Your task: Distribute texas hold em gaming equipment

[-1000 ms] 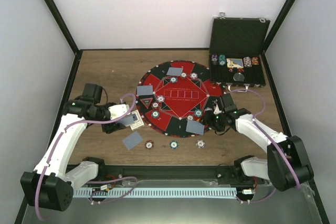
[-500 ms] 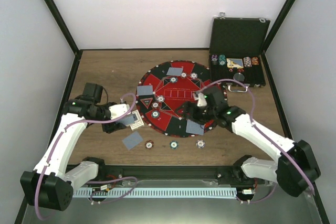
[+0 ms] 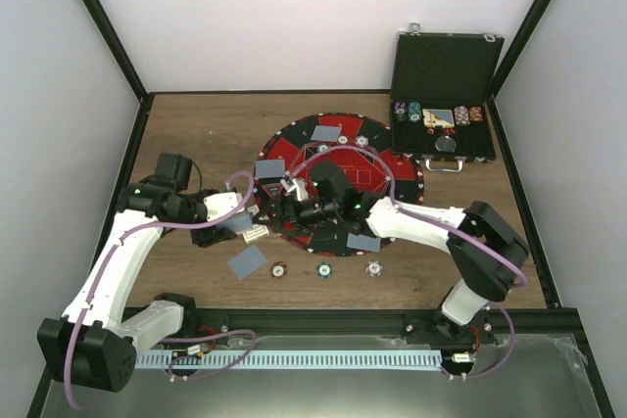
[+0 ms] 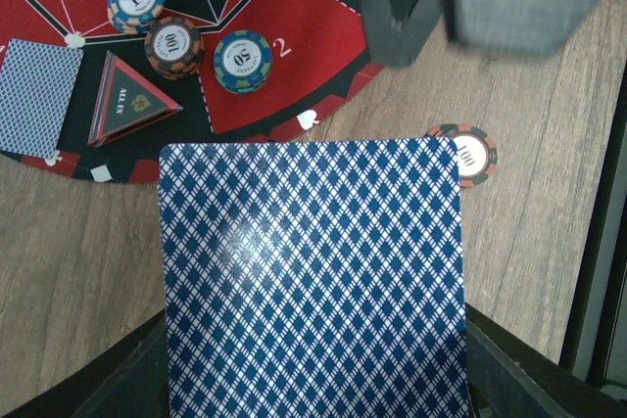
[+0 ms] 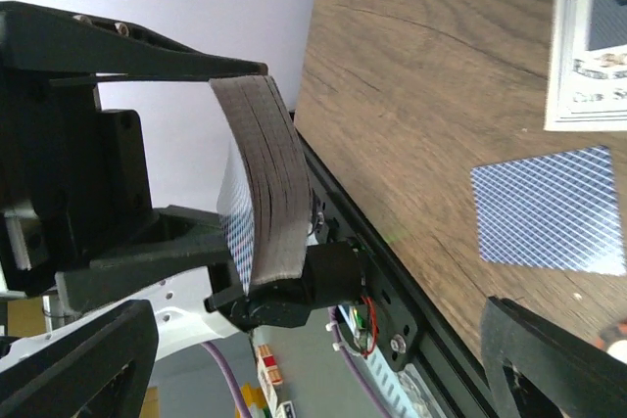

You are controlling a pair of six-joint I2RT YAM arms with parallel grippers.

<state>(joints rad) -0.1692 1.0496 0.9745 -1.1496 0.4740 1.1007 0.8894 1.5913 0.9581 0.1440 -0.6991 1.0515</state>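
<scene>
My left gripper [image 3: 238,224] is shut on a deck of blue-diamond-backed cards [image 4: 312,281], held just off the mat's left edge. The right wrist view shows the deck [image 5: 269,183] edge-on between the left jaws. My right gripper [image 3: 277,210] is open and empty, reaching across the mat to just in front of the deck; its blurred fingers [image 4: 392,7] show at the top of the left wrist view. Three striped chips [image 4: 173,46], a black triangular marker [image 4: 127,110] and a face-down card [image 4: 37,95] lie on the mat. A chip [image 4: 472,152] lies on the wood.
The round red-and-black mat [image 3: 387,168] lies mid-table. The open black case [image 3: 443,95] with chips stands back right. A card [image 3: 248,262] and three chips [image 3: 324,269] lie on the wood near the front. A printed card [image 5: 593,36] box lies by the deck.
My right arm has swung left across the mat, from its right edge to just in front of the left gripper. The left gripper has stayed put with the deck.
</scene>
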